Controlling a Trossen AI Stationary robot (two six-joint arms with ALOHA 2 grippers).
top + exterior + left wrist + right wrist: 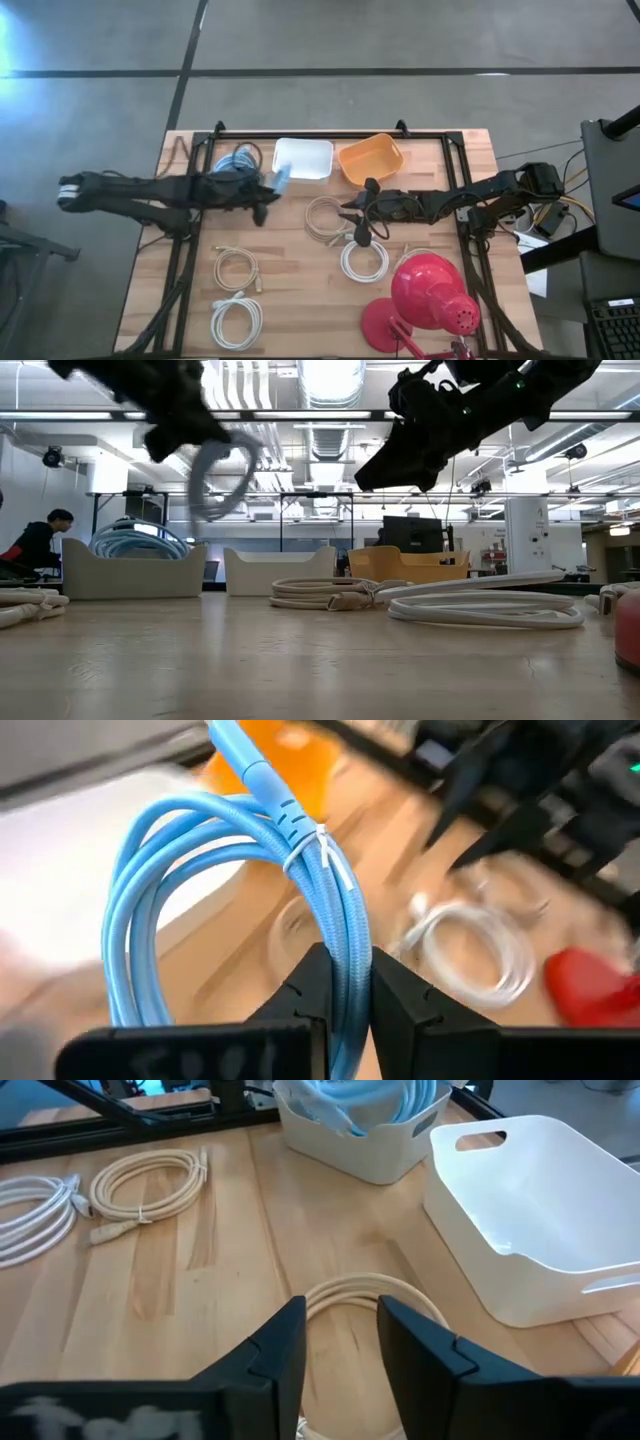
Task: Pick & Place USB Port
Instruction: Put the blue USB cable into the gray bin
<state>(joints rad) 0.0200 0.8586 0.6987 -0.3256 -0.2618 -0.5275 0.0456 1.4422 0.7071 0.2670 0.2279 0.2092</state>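
Observation:
A light-blue USB cable [200, 890], coiled and bound with a white tie, hangs in the air by the empty white bin [303, 158], with my left gripper [270, 190] shut on it. In the low view it is a blurred loop [225, 475] under that gripper [185, 425]. My right gripper [358, 212] is open, with nothing between its fingers [275, 1350], well above a beige cable coil [370, 1292] that lies flat on the table. My left gripper pinches several bundled strands of the blue coil [347, 955] between its two fingers, a little below the white tie [322, 855]. The fingers come slanting down from the table's left. The coil is lifted clear of the table, and its plug end [245, 760] points away past the fingers.
At the back stand a white bin with more blue cables [235, 160] and an orange bin [370, 158]. Coils lie on the wood: white [362, 260], beige [235, 268], white [235, 320]. A red lamp [430, 300] is at the near right.

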